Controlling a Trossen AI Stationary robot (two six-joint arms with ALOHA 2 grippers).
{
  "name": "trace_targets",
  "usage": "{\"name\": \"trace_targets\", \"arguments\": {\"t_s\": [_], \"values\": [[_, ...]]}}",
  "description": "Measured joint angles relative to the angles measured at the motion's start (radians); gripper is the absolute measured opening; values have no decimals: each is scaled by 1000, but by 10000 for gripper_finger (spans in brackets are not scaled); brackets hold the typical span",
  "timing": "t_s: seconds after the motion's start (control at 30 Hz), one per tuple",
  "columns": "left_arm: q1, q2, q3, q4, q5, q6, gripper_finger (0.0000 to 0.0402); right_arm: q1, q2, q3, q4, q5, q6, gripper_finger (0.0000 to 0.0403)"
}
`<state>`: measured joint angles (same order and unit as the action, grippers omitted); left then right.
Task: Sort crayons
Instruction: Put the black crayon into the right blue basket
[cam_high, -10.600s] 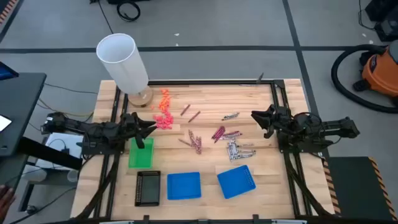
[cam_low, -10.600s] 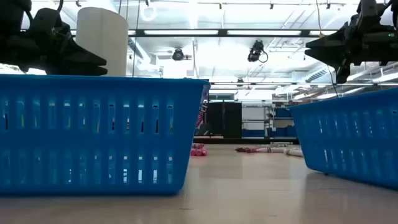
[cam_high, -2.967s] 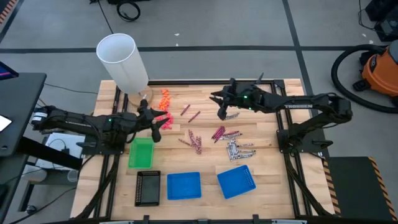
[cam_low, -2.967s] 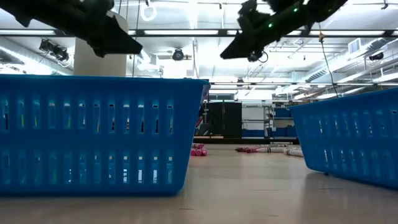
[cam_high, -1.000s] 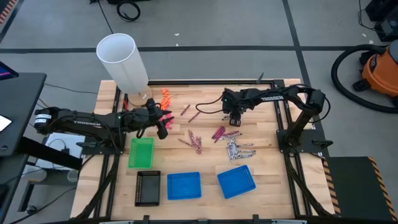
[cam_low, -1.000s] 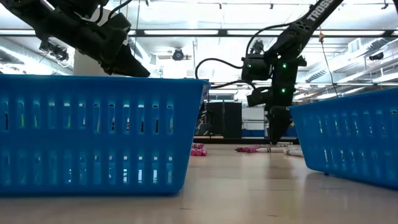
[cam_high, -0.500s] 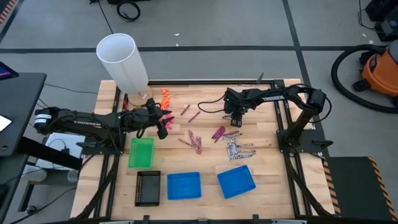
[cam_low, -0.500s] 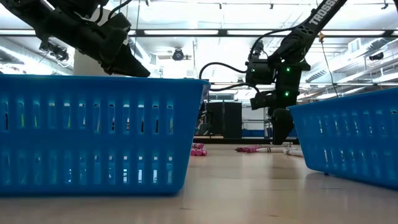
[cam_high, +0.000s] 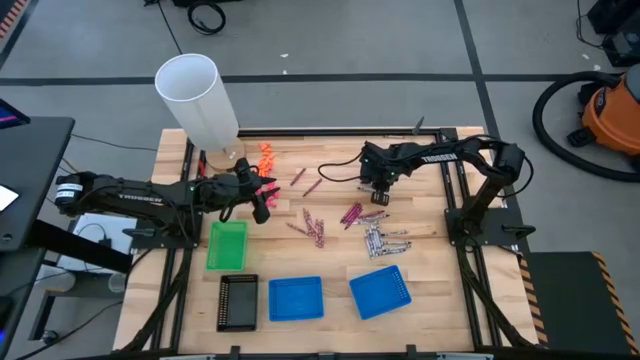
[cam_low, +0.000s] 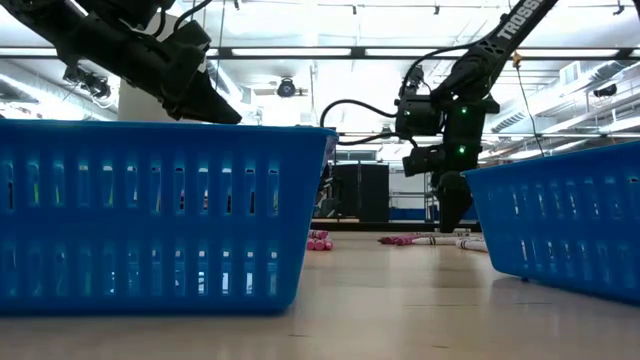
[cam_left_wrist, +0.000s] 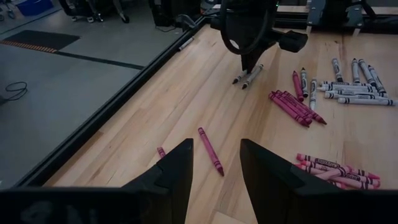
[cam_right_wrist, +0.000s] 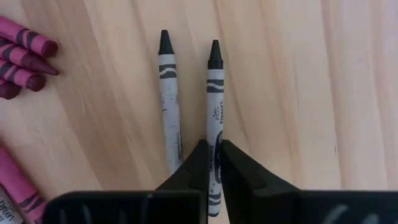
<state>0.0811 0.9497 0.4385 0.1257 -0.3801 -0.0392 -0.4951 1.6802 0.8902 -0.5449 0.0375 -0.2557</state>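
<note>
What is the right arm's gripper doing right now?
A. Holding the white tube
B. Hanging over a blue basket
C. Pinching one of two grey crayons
C: in the right wrist view, the right gripper is closed around one grey crayon, with a second grey crayon lying free beside it.

Wooden table (cam_high: 440, 262): scattered crayons (cam_high: 318, 231), blue trays (cam_high: 296, 298), green tray (cam_high: 226, 245).

Two blue trays (cam_high: 296, 298), one green tray (cam_high: 226, 246), one black tray (cam_high: 237, 302), one white tube (cam_high: 197, 99), two grey crayons (cam_right_wrist: 169, 112) apart.
</note>
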Motion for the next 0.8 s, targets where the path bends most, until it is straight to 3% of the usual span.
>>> {"name": "trace_targets", "arguments": {"t_s": [0.47,0.8], "values": [[0,0,0,0,0,0,142,28,5,137,-163,93,17,39],[0,0,0,0,0,1,142,150,-77,234,-229,100,78,39]]}}
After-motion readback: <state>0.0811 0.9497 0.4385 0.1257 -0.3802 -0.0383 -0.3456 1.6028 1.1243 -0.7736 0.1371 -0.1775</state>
